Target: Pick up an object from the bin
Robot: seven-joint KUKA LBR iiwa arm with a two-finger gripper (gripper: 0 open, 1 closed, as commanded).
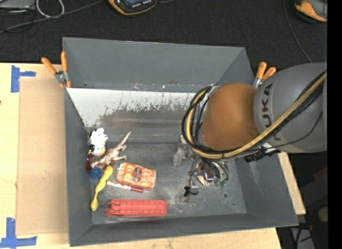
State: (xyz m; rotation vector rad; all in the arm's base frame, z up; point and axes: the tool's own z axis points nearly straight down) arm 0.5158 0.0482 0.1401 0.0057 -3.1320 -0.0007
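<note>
Camera view shows the end effector [191, 186] down low in the grey bin [155, 66], on the right side of the bin floor. It sits under a big round orange cover [230, 117] on the arm [294, 109], which comes in from the right. Black and yellow cables [193, 115] loop around the cover. Much of the end effector is hidden by the cover, so I cannot tell if it is wide or narrow. Its tip is right by a bare grey spot of the floor.

The nearest thing is an orange and white packet [136, 175]. It lies flat to the left of the end effector, apart from it. A thin white stick [124, 187] pokes out from under the packet. In front of the packet, near the front wall, lies a long red bumpy block [135, 208].

Further left, by the left wall, is a small heap of toys. A long yellow thing [100, 187] lies tilted there, with a little blue ball [95, 173] touching its top end. Above them is a tan toy animal [115, 150] with thin legs. A white toy [98, 140] with black spots is just beside it, closest to the back.
</note>
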